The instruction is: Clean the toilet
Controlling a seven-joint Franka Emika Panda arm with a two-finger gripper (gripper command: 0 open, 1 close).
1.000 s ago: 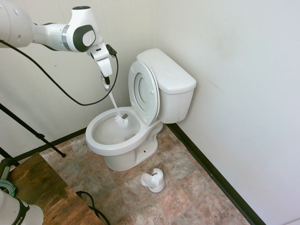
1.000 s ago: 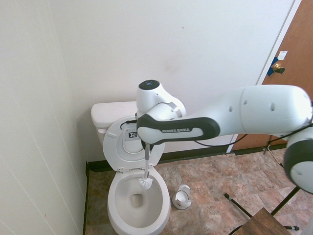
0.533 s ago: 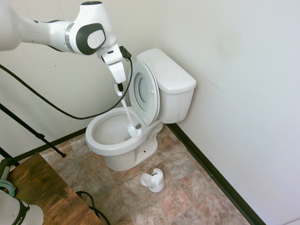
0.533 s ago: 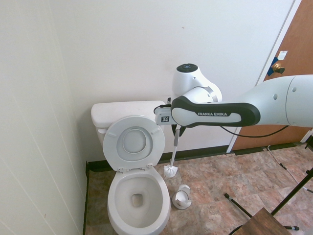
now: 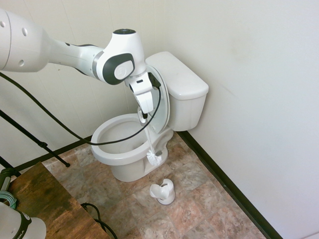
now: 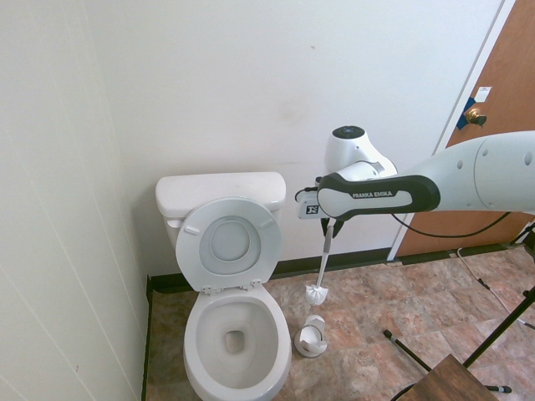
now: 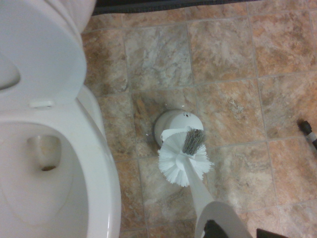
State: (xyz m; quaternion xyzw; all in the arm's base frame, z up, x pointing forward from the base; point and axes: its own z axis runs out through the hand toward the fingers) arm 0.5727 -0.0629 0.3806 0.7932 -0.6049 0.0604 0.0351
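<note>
The claw (image 5: pixel 144 115) is clenched around the handle of a white toilet brush (image 6: pixel 323 263), which hangs below it with its bristle head (image 7: pixel 184 158) lowest, clear of the floor (image 6: pixel 368 309). The bristles are white, with a grey tuft at one side. The toilet (image 6: pixel 237 338) stands just beside the claw, on the tank-and-bowl side away from the door (image 6: pixel 493 100); its seat and lid (image 6: pixel 230 242) are raised against the tank (image 6: pixel 219 190), and the bowl is open. Below the claw, on the tiled floor near the toilet's base, sits the white brush holder (image 5: pixel 163 192), apart from the bristles.
</note>
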